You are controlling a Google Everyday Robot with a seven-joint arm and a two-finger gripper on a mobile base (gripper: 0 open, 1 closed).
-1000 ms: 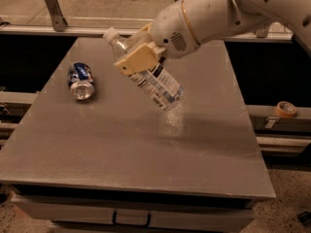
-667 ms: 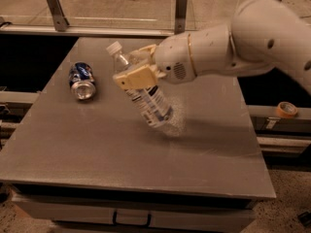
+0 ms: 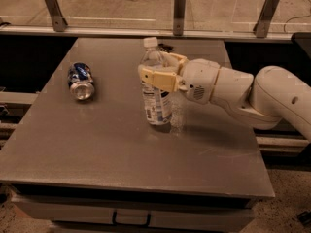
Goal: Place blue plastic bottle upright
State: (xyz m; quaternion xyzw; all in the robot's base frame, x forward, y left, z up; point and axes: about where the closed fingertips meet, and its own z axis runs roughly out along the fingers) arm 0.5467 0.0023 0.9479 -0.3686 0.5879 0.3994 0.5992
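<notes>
At frame centre, end effector (image 3: 156,72) is gripping blue plastic bottle (image 3: 156,107) at its upper body, near-upright on bench (image 3: 97,149); likely light, thin-walled, crushable.

Blue plastic bottle (image 3: 156,106) upright on table (image 3: 97,144) (cap up), gripper (image 3: 153,68) clamped round upper half, can (image 3: 81,80) at L.

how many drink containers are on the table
2. The blue plastic bottle stands upright near the middle of the table, the gripper closed around its upper half. A blue can lies on its side further left. None seem hidden.
</notes>
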